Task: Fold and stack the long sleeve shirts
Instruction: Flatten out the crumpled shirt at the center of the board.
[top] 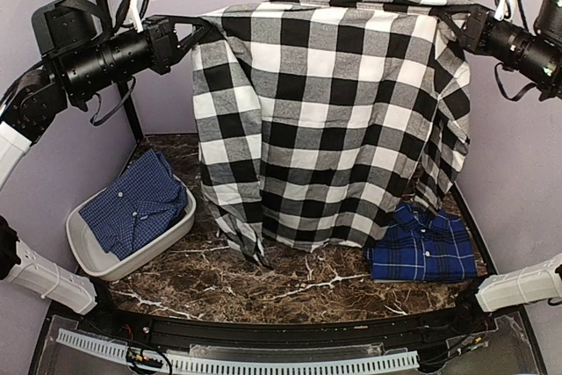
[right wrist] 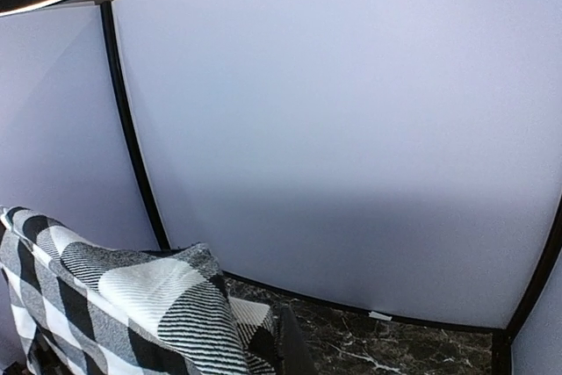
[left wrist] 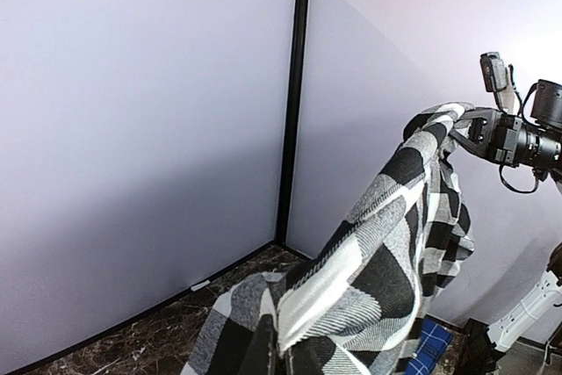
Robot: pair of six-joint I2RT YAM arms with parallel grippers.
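Above the back of the tabletop [top: 290,285], my two arms hold the checked shirt [top: 325,120] spread out like a banner. My left gripper [top: 200,34] is clamped on one upper corner of the cloth and my right gripper [top: 450,17] on the other. Both sets of jaws are pinched tight, with fabric bunched over them in the wrist views. The top edge sags only a little between my hands. The body of the shirt hangs in loose folds, and one sleeve [top: 241,234] trails down on the left, low enough that I cannot tell whether it touches the marble.

A dark blue plaid shirt [top: 421,245] lies folded by the near right corner, partly behind the hanging hem. A lighter blue shirt [top: 136,204] sits crumpled in a grey tub [top: 88,261] at the left edge.

By my judgement this is soft, light flannel-like cloth with no stiffness at all, so it will drape, swing and crease wherever I let it. It is not slippery, so a pinch on a doubled seam should hold. The shoulder seams and the hem corners look like the best places to grip. The sleeves will need laying flat before any fold, or they will drag and bunch underneath.
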